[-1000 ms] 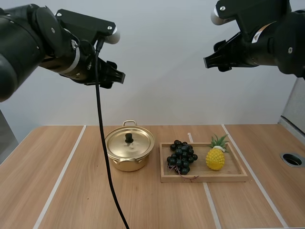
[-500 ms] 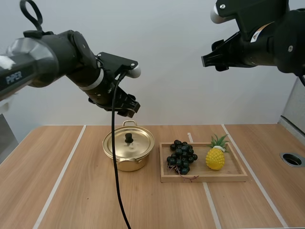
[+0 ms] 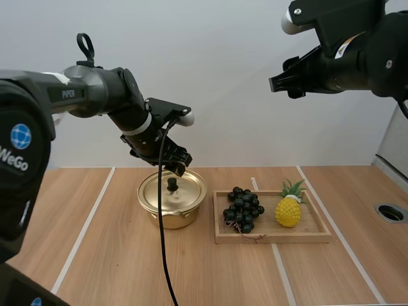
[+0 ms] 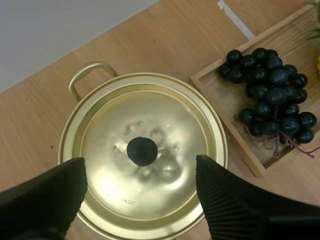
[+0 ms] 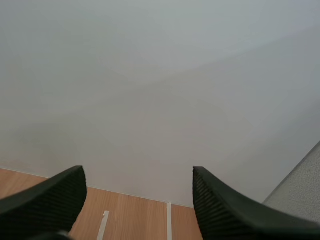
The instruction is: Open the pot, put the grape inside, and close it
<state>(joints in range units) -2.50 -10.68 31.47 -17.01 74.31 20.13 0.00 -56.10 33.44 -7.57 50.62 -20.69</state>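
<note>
Pale wooden table (image 3: pixel 89 255), crossed by white stripes, is spread under both arms. At the left, the left gripper (image 3: pixel 176 167) is held just above the gold pot (image 3: pixel 167 218), its fingers spread apart with nothing between them. From the left wrist view the black knob (image 4: pixel 142 151) is framed midway between the two ribbed faces, and the lid (image 4: pixel 170 125) is seated squarely on the rim.

The step in hand is judged to be the grasp of the knob. The descent is best kept vertical, so that the knob is kept centred. The fingers should be closed only once the tips are level with the knob and clear of the lid's face. A straight lift is then advised, so that the pot is not dragged toward the tray. The lid would be best set down on bare wood left of the pot.

Just right of the pot, the grapes (image 3: pixel 243 209) are laid in the near end of the wooden tray (image 3: pixel 274 237), with a toy pineapple (image 3: pixel 288 211) beside them. Farthest right, the right gripper (image 3: pixel 284 83) is held high, well apart from everything, its fingers apart and empty.
</note>
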